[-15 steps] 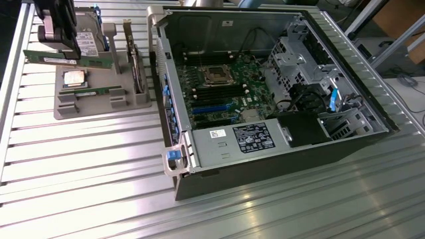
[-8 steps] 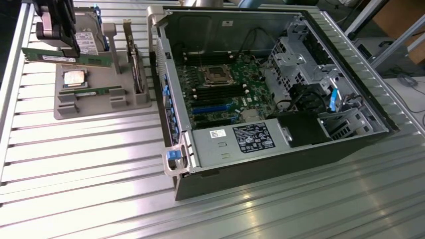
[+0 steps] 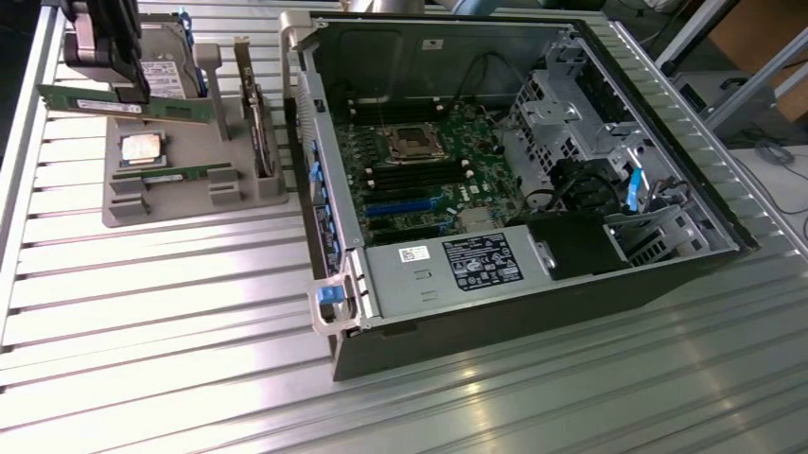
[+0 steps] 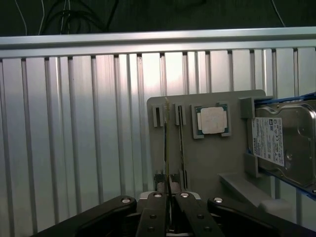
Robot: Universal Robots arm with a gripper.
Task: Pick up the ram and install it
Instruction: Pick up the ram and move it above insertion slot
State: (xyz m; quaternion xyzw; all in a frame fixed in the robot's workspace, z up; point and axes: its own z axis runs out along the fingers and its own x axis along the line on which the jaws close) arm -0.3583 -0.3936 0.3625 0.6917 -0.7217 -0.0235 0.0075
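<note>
**Exterior and wrist views: the arm at the parts holder.** You see the arm reaching down at the far corner on the exterior view's left. Its black gripper (image 3: 127, 90) hangs over the grey parts holder (image 3: 189, 203), well apart from the open computer case (image 3: 505, 322).

In the wrist view the gripper (image 4: 169, 195) looks straight down on the holder (image 4: 207, 158). Its two linkages spread outward and its fingers (image 4: 158, 210) are drawn together. The jaws are clenched on the ram (image 4: 167, 148), which you see edge-on as a thin line running away from the fingertips.

In the exterior view the ram (image 3: 76, 97) is a long green stick lying level, gripped near its middle. One end reaches toward the table's edge and the other toward the upright expansion card (image 3: 259, 128). It crosses in front of the hard drive (image 3: 165, 66) and sits higher in the picture than the holder's slots, so it appears lifted clear of them.

- **Second memory stick:** It (image 3: 170, 175) stands on edge in the holder, just beside the processor chip (image 3: 139, 148). In the wrist view this stick (image 4: 181, 143) runs parallel to the held ram, between it and the chip (image 4: 212, 120).
- **Hard drive:** It (image 4: 281, 143) lies beyond the chip at the holder's end.
- **Motherboard:** It (image 3: 417, 180) lies inside the case, with its dark memory slots beside the processor socket. The ram is nowhere near them.
- **Table:** The holder and the case both rest on the ribbed metal table (image 3: 165, 331).
</note>
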